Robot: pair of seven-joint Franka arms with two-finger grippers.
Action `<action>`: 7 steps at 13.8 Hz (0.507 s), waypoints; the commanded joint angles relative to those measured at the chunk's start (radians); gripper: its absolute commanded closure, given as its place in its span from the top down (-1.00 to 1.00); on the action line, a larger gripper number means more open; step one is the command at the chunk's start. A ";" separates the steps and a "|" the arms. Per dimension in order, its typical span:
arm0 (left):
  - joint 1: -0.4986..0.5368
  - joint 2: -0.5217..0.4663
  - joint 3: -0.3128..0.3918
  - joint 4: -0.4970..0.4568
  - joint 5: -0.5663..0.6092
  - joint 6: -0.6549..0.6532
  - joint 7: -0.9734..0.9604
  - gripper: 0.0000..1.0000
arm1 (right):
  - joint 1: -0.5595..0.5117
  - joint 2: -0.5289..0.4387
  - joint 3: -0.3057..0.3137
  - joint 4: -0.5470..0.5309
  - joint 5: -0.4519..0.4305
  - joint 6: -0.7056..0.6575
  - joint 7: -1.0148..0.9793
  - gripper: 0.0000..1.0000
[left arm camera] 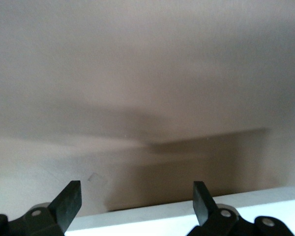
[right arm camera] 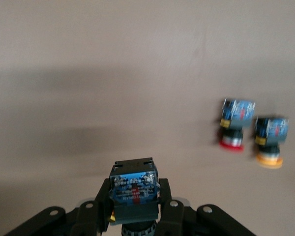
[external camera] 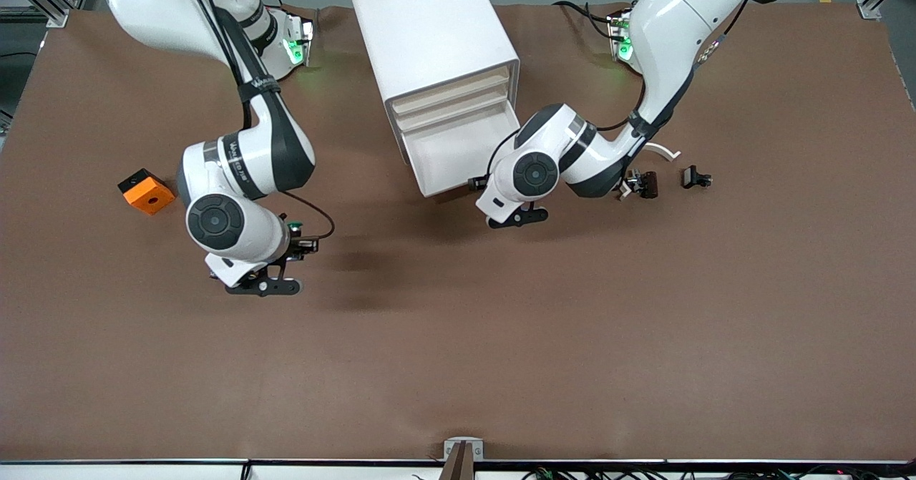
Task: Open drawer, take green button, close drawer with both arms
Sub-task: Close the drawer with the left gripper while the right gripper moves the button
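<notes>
The white cabinet (external camera: 429, 29) stands near the robots' bases, and its lowest drawer (external camera: 458, 154) is pulled out. My left gripper (external camera: 478, 182) is open at the drawer's front edge. In the left wrist view the gripper (left arm camera: 136, 204) has its fingers wide apart, with the white edge (left arm camera: 187, 214) low between them. My right gripper (external camera: 299, 240) is over the table toward the right arm's end and is shut on the green-capped button (external camera: 295, 225). In the right wrist view the gripper (right arm camera: 132, 199) clamps the button's blue-and-black body (right arm camera: 133, 184); the cap is hidden there.
An orange block (external camera: 147, 192) lies toward the right arm's end. Two small dark parts (external camera: 647, 183) (external camera: 695, 177) lie toward the left arm's end. A red-capped button (right arm camera: 234, 129) and an orange-capped button (right arm camera: 270, 142) lie side by side on the brown table.
</notes>
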 commanded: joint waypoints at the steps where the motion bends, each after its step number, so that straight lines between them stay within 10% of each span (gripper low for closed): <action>1: 0.008 -0.019 -0.041 -0.045 0.008 0.020 -0.001 1.00 | -0.056 -0.005 0.018 -0.100 -0.029 0.136 -0.014 -0.85; 7: 0.002 -0.019 -0.118 -0.145 -0.053 0.134 -0.010 1.00 | -0.120 0.084 0.018 -0.100 -0.029 0.181 -0.037 -0.82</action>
